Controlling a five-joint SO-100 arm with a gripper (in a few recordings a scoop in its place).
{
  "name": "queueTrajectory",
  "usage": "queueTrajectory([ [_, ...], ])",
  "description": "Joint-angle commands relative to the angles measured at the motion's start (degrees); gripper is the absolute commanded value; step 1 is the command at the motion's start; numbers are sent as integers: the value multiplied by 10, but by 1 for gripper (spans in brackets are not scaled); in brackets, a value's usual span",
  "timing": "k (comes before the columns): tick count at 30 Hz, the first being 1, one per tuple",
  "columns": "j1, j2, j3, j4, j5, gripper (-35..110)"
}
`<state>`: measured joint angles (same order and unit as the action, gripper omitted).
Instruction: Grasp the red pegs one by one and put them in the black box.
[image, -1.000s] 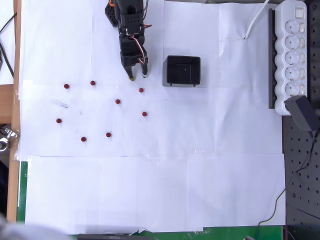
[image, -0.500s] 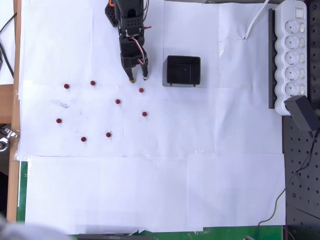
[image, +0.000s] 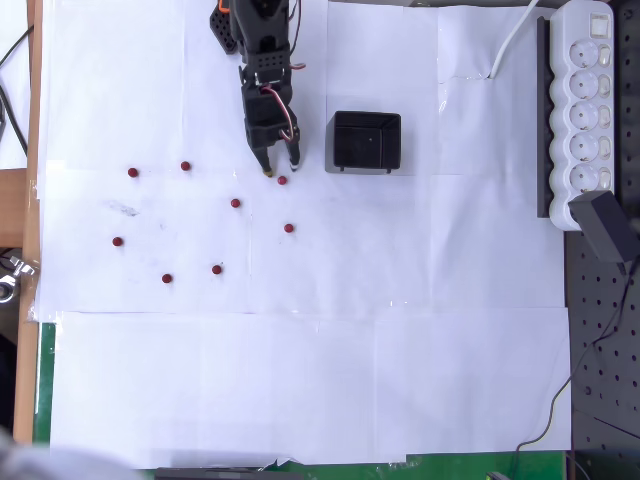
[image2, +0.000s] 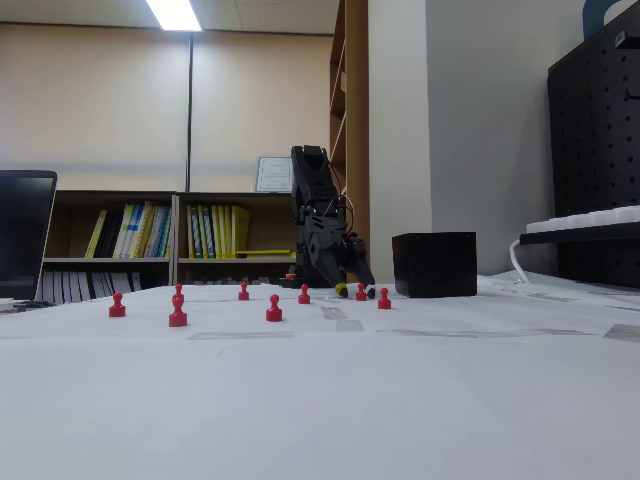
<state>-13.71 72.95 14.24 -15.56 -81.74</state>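
Overhead and low fixed views of the desk (image: 300, 380), covered with white paper sheets; places are given relative to the black box (image: 366, 141).

Nearest the fixed camera, and farthest from the box, stand the red pegs (image: 167, 279) of the outer group: in the overhead view one peg lies at (image: 167, 279), another (image: 216, 269) just to its right, and a third (image: 118, 242) up and to the left, all well to the lower left of the box. In the fixed view these show as small upright pawn shapes, the closest at (image2: 177, 318).

Closer to the box, a peg (image: 288, 228) lies below and left of it, with another (image: 235, 203) farther left. Two more pegs (image: 185, 166) and (image: 133, 172) stand level with the box's lower edge, well to its left.

The eighth peg (image: 282, 181) stands near the box's lower left corner. The claw (image: 281, 169) is held just above this peg with its jaws parted, the two tips straddling the spot just short of the peg; nothing is gripped. In the fixed view the claw (image2: 357, 292) reaches down to the paper just left of the box (image2: 434, 264).

The box stands upright and open-topped.

Beyond the box, at the right edge of the overhead view, lies a white power strip (image: 585, 110).
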Motion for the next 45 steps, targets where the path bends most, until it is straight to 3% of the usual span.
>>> queueTrajectory([
  [1, -13, 33, 34, -16, -10, 16],
  [28, -8, 69, 36, -55, -5, 12],
  [45, 9, 62, 38, -41, -18, 0],
])
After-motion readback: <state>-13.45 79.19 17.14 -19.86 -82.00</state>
